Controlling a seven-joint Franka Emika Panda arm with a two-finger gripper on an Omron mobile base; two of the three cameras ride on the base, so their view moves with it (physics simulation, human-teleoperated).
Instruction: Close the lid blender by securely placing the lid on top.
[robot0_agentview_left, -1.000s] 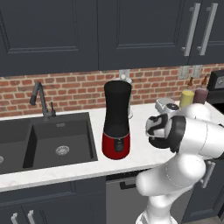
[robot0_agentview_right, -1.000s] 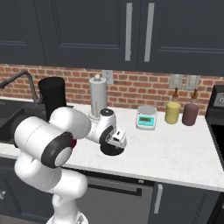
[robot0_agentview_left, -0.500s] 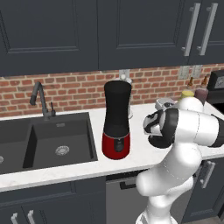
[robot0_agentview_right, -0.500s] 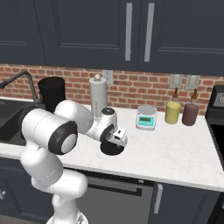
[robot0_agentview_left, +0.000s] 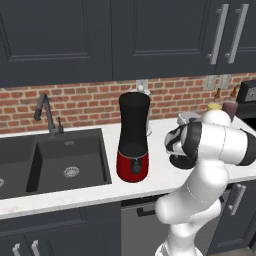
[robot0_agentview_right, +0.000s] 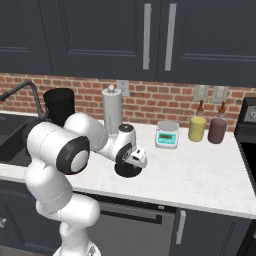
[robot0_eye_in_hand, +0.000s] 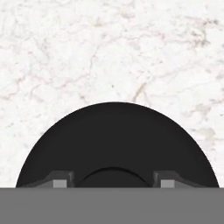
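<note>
Since a second ago the arm's big white elbow has swung round and higher while the hand (robot0_agentview_right: 131, 161) has hardly shifted, parked low over the same spot. Biggest thing first: the white marble worktop (robot0_agentview_right: 200, 175) runs under dark cabinets and a brick backsplash, with the black sink (robot0_agentview_left: 60, 165) and its faucet (robot0_agentview_left: 46, 114) off to the robot's left. Next, the blender (robot0_agentview_left: 133, 136), tall matte black jar on a glossy red base, standing upright just beside the sink's right edge, its top open. In the right base view its jar peeks out behind the arm, with a grey cylindrical appliance (robot0_agentview_right: 112, 107) standing by the wall near it. Further right along the backsplash sit the white kitchen scale (robot0_agentview_right: 167, 134), then the yellow canister (robot0_agentview_right: 197, 128) and the maroon canister (robot0_agentview_right: 217, 130) side by side. Now the lid (robot0_eye_in_hand: 116, 144): a flat black disc lying on the worktop, well apart from the blender, to its right, directly beneath the hand. From the hand view both fingertips (robot0_eye_in_hand: 60, 180) rise in front of the disc, spread wide with a clear gap between them, and they look to be above the lid's face rather than clamped on it; nothing is held.
</note>
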